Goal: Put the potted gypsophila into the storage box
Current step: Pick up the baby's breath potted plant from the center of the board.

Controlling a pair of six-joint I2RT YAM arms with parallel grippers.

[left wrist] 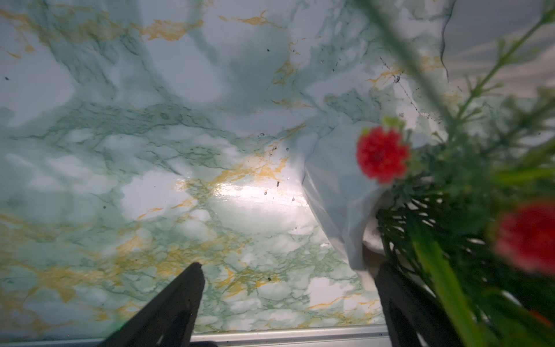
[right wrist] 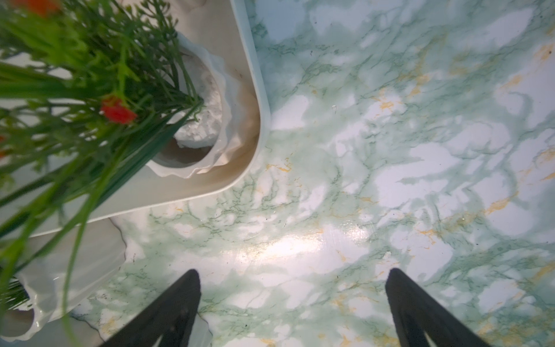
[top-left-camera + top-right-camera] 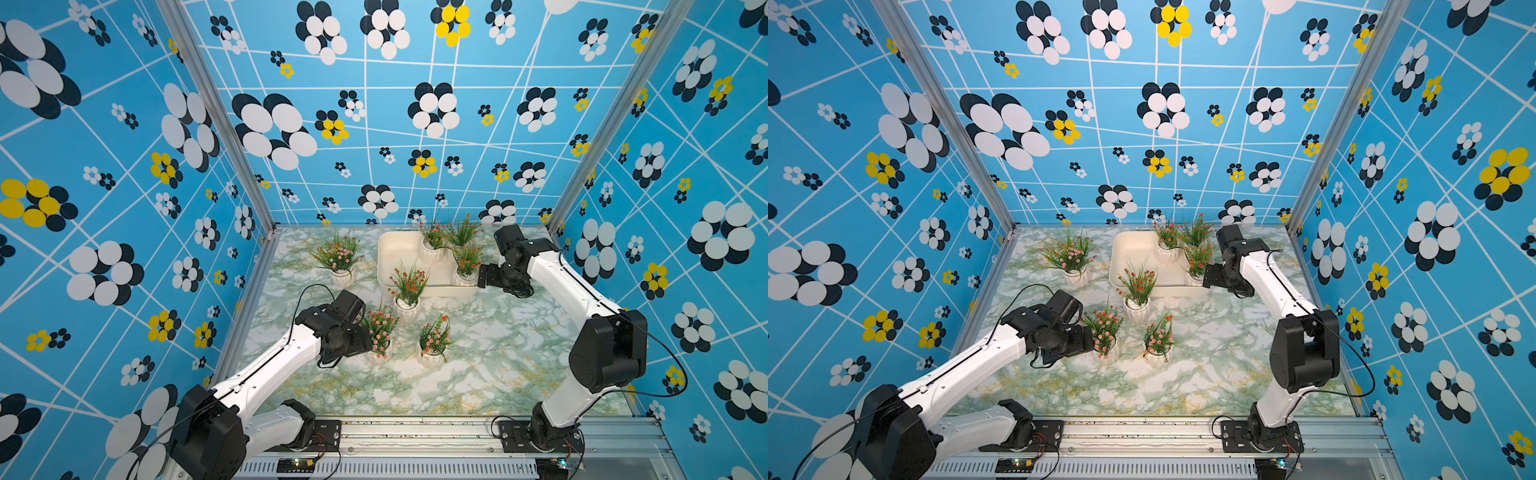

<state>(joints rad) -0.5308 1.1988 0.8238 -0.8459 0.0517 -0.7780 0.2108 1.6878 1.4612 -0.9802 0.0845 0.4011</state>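
Three pots (image 3: 430, 254) stand at the right end of the box (image 3: 395, 253), far on the table (image 3: 498, 357), right of centre. Four are outside: a far left pot (image 3: 343, 277), a middle pot (image 3: 406, 309) just beside the box's near wall, two nearer. The left gripper (image 1: 288, 267) has its fingers (image 1: 180, 300) wide apart, the near left pot (image 3: 380, 354) close by one finger, not clamped. The right gripper (image 2: 292, 270), also spread wide, hangs just right of the box's near right corner.
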